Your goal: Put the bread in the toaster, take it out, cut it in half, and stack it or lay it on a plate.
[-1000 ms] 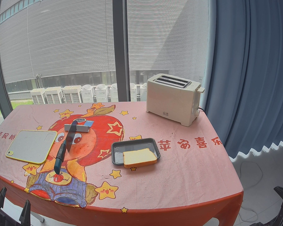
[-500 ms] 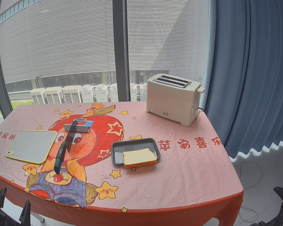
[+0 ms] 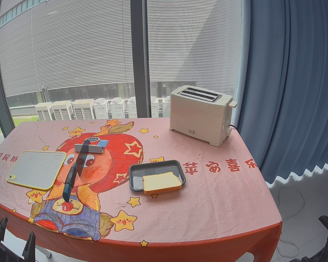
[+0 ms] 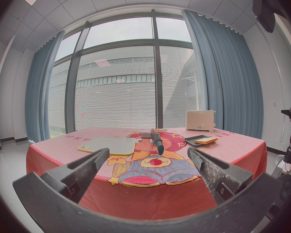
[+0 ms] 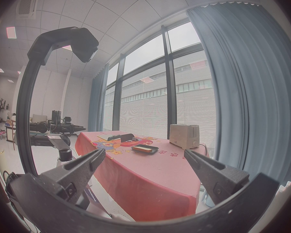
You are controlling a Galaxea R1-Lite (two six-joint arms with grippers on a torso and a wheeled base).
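Overhanging the near rim of a dark, likely metal rectangular tray [image 3: 149, 170]: square bread slice [image 3: 161, 182]. Boxy cream toaster [image 3: 198, 115] far right. Wrist views: left gripper [image 4: 148, 151], right gripper [image 5: 145, 153] jaws spread.

Back right on tabletop [image 3: 215, 201]: toaster [image 3: 200, 114]. Centre: plate [image 3: 149, 170], bread [image 3: 161, 182] on its front edge. Left of plate: knife [image 3: 74, 170], blade propped on small block [image 3: 91, 148] behind. Far left, beside knife: cutting board [image 3: 36, 169].

Toaster [image 3: 200, 115] slot interiors hidden; bread [image 3: 161, 182] covers plate [image 3: 136, 175] near corner.
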